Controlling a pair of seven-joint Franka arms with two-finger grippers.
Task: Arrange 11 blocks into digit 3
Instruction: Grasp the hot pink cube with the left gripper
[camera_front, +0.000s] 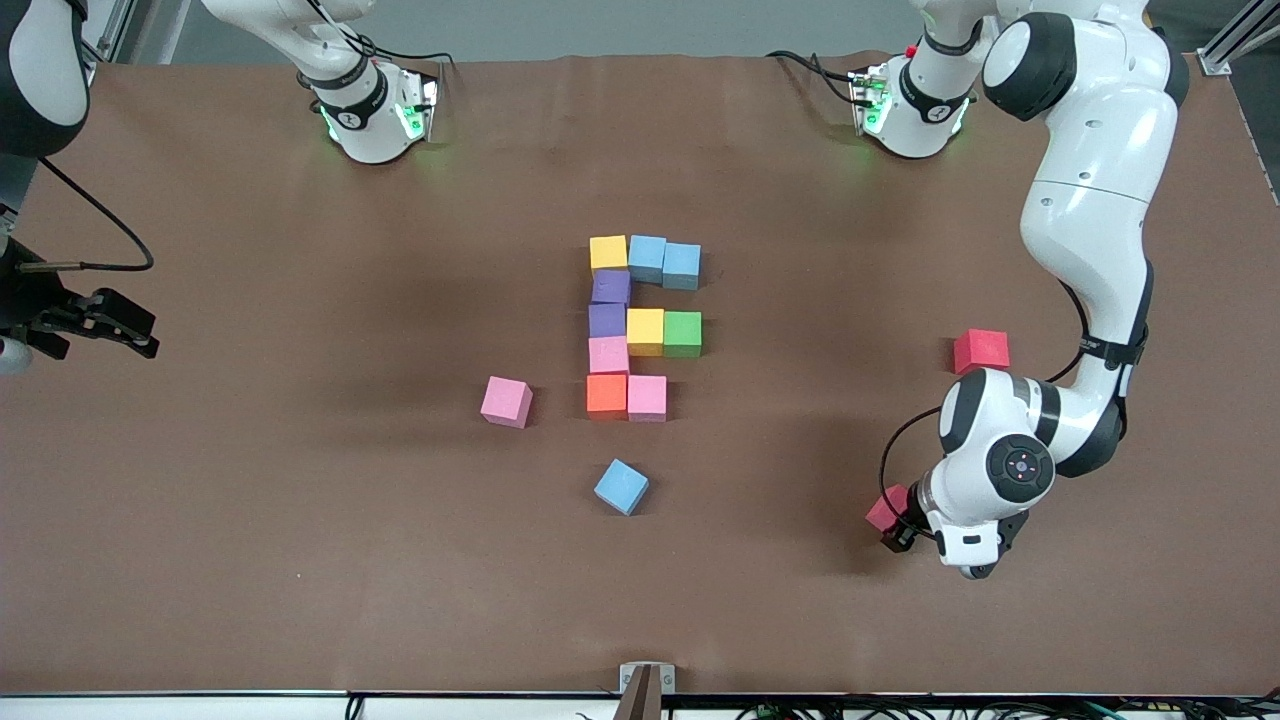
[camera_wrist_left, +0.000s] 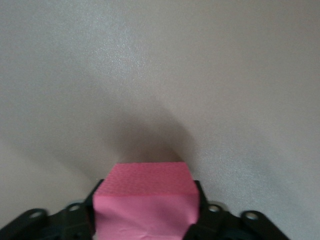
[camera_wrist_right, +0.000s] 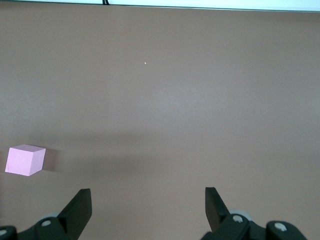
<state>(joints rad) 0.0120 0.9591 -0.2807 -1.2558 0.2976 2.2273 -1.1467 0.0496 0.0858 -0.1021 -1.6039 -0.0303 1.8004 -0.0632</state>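
Observation:
The digit 3 (camera_front: 640, 325) lies mid-table as a figure of several blocks: a yellow block (camera_front: 608, 252) and two light blue ones in one bar, a purple, pink and orange spine, a yellow and green bar, and a pink block (camera_front: 647, 397) beside the orange. My left gripper (camera_front: 897, 528) is low at the table toward the left arm's end, closing on a red block (camera_front: 886, 507). In the left wrist view the fingers (camera_wrist_left: 92, 200) are on both sides of that block (camera_wrist_left: 145, 187). My right gripper (camera_wrist_right: 147, 200) waits open and empty at the right arm's end (camera_front: 140, 333).
Loose blocks lie around the figure: a pink one (camera_front: 506, 401) (camera_wrist_right: 25, 160) toward the right arm's end, a light blue one (camera_front: 621, 487) nearer the front camera, and a red one (camera_front: 981, 351) beside the left arm's forearm.

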